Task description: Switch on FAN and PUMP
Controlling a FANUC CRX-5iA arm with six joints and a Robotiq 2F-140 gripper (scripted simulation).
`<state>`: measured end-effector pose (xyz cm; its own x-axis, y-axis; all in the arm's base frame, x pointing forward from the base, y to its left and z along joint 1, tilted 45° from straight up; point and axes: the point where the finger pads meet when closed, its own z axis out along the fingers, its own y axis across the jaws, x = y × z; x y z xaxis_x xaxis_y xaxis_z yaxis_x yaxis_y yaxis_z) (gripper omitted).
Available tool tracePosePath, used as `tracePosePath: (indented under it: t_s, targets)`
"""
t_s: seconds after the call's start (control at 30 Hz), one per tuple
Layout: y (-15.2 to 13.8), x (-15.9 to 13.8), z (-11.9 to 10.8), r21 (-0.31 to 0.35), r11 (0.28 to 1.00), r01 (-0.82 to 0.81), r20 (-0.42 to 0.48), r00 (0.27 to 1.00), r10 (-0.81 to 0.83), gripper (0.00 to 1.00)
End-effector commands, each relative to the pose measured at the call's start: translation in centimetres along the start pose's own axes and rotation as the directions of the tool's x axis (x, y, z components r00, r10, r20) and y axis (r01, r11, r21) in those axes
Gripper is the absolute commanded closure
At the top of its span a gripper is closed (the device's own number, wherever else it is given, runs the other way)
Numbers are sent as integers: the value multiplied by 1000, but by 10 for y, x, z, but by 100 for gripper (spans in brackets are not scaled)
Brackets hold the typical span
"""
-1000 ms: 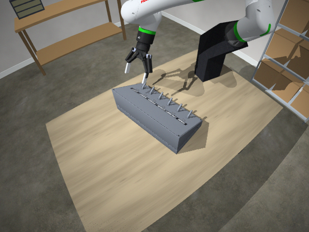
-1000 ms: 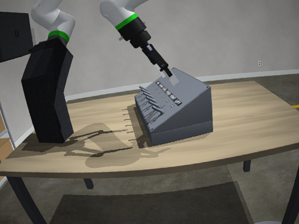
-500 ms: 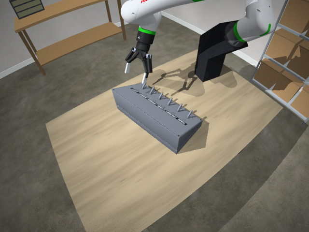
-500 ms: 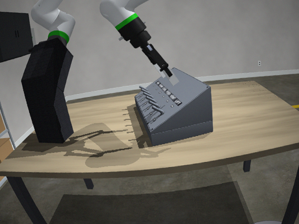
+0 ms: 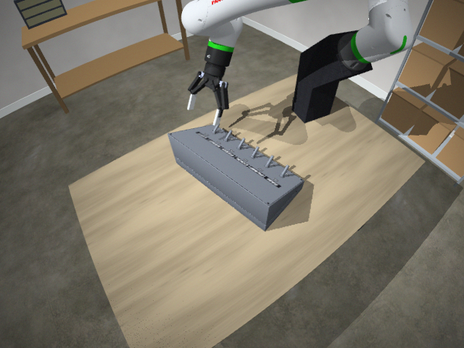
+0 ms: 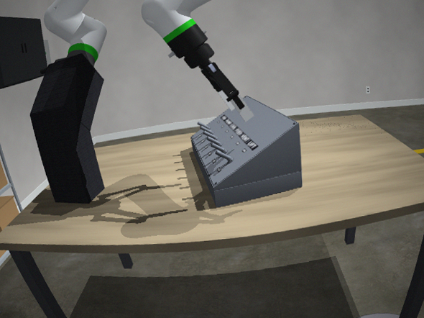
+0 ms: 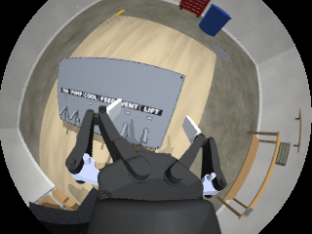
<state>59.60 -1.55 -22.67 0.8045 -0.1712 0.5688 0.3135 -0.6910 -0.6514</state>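
The grey wedge-shaped console (image 5: 235,175) stands on the wooden table; it also shows in the exterior view (image 6: 249,154) and the wrist view (image 7: 120,94). A row of several toggle levers (image 5: 249,149) sticks out of its sloped face beside a strip of labels (image 6: 238,133) that read FAN, PUMP, COOL, FEED, VENT and LIFT. My gripper (image 5: 204,110) is open and empty, tilted over the console's far end. One fingertip hangs just above the end lever (image 5: 216,129), and the other is off the console's edge. In the wrist view the fingers straddle the VENT and LIFT levers.
The black robot pedestal (image 5: 322,78) stands on the table behind the console. A wooden shelf (image 5: 101,48) is at the back left, and a metal rack with cardboard boxes (image 5: 431,85) at the right.
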Motion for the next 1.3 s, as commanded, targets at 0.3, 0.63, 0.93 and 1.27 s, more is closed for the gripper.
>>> tracePosePath:
  t_s: [0.3, 0.63, 0.93, 1.27]
  targets:
    - [0, 0, 0, 0, 1000, 0, 0, 1000, 0, 0]
    - [0, 0, -3, 0, 1000, 0, 0, 1000, 0, 100]
    - [0, 0, -31, 0, 1000, 0, 0, 1000, 0, 100]
    - [0, 0, -62, 0, 1000, 0, 0, 1000, 0, 100]
